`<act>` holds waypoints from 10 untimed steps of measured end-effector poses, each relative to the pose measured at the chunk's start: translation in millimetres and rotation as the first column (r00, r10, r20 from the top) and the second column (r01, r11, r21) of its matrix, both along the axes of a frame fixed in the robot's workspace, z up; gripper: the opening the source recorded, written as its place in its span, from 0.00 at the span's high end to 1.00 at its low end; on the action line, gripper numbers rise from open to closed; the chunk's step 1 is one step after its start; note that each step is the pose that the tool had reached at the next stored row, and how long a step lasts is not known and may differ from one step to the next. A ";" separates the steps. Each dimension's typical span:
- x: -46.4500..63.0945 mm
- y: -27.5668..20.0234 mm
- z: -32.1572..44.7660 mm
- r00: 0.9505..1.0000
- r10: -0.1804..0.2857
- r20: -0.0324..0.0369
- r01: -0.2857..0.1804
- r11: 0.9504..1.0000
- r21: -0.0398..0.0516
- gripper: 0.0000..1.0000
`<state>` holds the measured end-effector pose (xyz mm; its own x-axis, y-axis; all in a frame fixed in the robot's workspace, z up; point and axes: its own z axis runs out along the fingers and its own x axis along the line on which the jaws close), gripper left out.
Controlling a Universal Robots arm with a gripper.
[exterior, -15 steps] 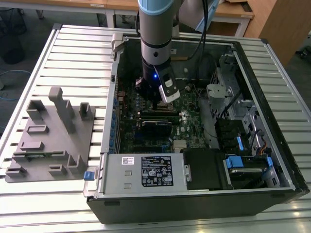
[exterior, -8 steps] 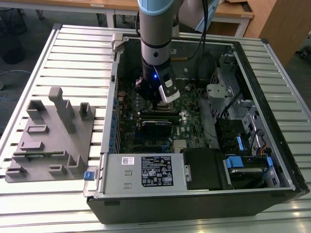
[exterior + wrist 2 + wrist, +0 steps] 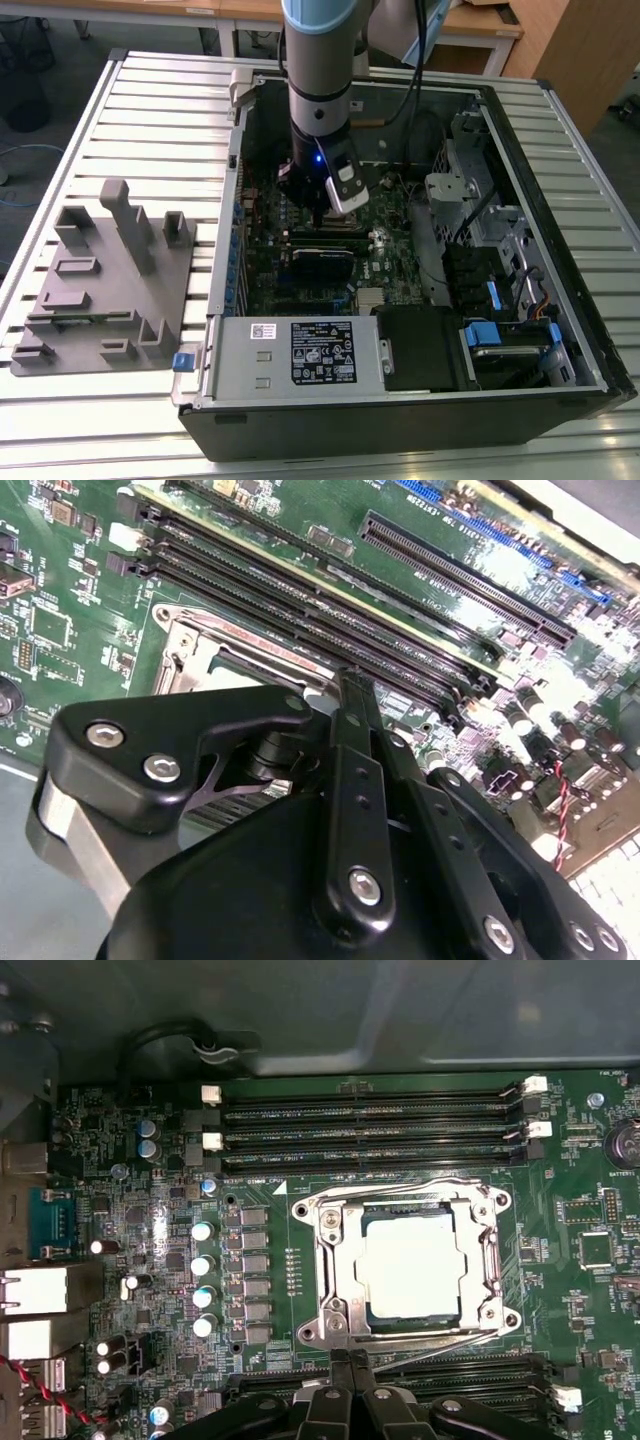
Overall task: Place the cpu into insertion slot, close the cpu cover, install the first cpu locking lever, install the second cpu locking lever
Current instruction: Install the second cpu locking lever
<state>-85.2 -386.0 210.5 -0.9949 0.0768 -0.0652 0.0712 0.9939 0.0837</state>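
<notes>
Jaws of the gripper [image 3: 348, 1365] appear drawn together, the black fingers [image 3: 352, 695] meeting at a narrow tip with nothing visible between them. In the first wrist view that tip sits just beside one edge of the insertion slot [image 3: 330, 1325], close above the green motherboard [image 3: 150, 1240]. The cpu [image 3: 412, 1268] lies seated flat in the slot, its pale silvery top bright under the light and framed by a dark border. The cpu cover [image 3: 488, 1260], a thin silvery frame with a large square cut-out, lies down around the chip. Thin wire levers run along the edges of the socket; whether they are latched cannot be told. Long black memory slots [image 3: 370, 1125] run parallel beside the socket. In the exterior view the arm [image 3: 320, 100] reaches down into an open computer case [image 3: 520, 330], which lies on its side on a ribbed metal table [image 3: 150, 110]. A grey fixture block [image 3: 105, 275] rests on the table at the exterior view's left, well apart from the case. Wooden desks [image 3: 490, 25] stand beyond the table.
</notes>
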 end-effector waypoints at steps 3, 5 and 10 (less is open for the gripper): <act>-1.7 -0.1 -2.1 1.000 0.000 0.000 0.000 1.000 0.000 0.90; -1.7 -0.1 -2.0 1.000 0.000 0.000 0.000 1.000 0.000 0.90; -2.2 0.0 -2.5 1.000 0.000 0.000 0.000 1.000 0.003 0.90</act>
